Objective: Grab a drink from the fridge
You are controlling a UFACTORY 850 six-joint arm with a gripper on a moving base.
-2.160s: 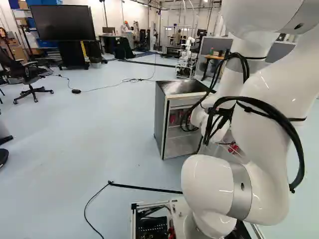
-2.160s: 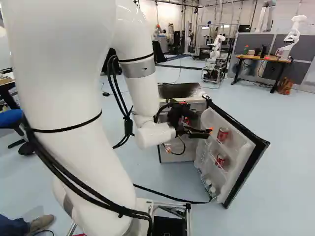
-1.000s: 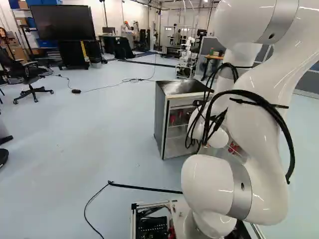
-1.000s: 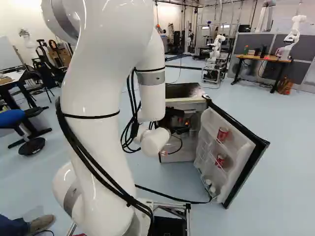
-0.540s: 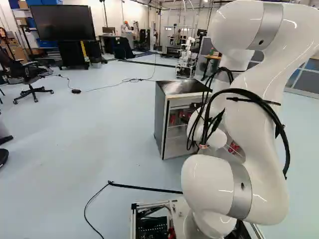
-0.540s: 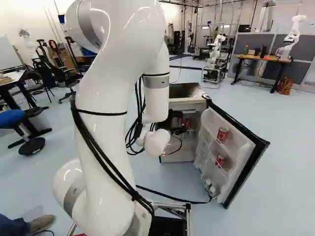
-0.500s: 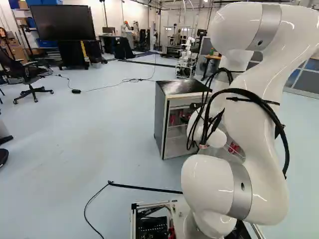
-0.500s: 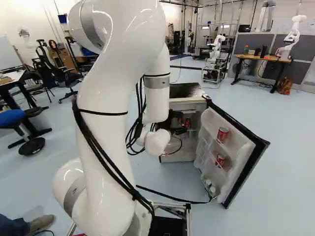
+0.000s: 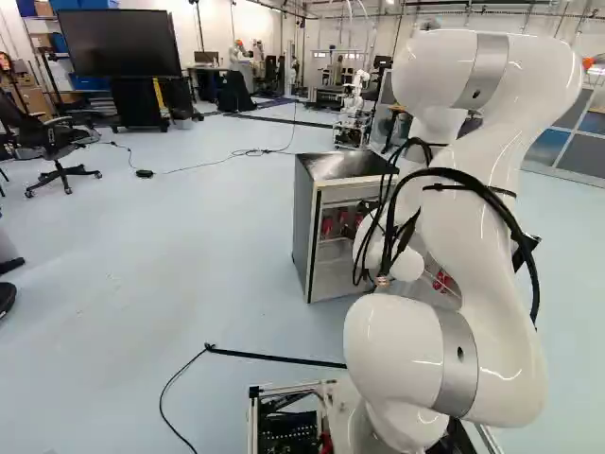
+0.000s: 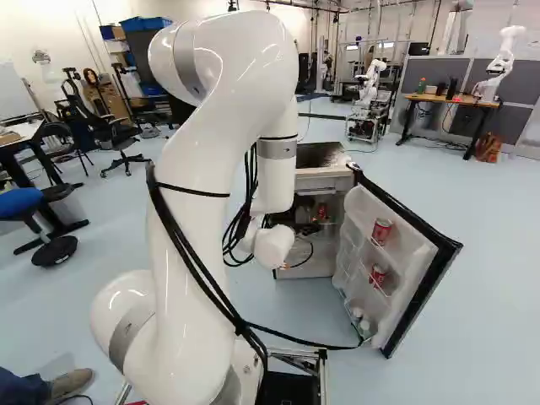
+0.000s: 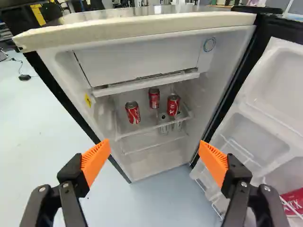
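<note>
A: Looking for a status on the gripper [image 10: 297,213]. Open or holding something?

B: Spread wide. Right in front of the open fridge [image 11: 142,28], out at the end of the white arm [image 10: 198,211], with orange pads [image 11: 96,160] well apart in the wrist view.

A: Nice. And the drinks?

B: Straight ahead, past the gap between the fingers. All on the clear shelf [image 11: 151,129], below the freezer compartment [image 11: 142,59]: a first red can [image 11: 132,112] farthest from the door [image 10: 409,253], a second red can [image 11: 154,98] farther back in the middle, and a third red can [image 11: 173,104] nearest the door. Also some clear containers [image 11: 164,128] just below that last one, honestly too see-through to pin to a level.

A: Anything in the door?

B: Yep, swung wide open, with an upper door can [image 10: 381,230], a lower door can [image 10: 378,274], and pale bottles [image 10: 361,322] down at the bottom. Oh, and another robot [image 10: 502,63] by a desk [image 10: 451,99], way off at the right of the right base view.
</note>
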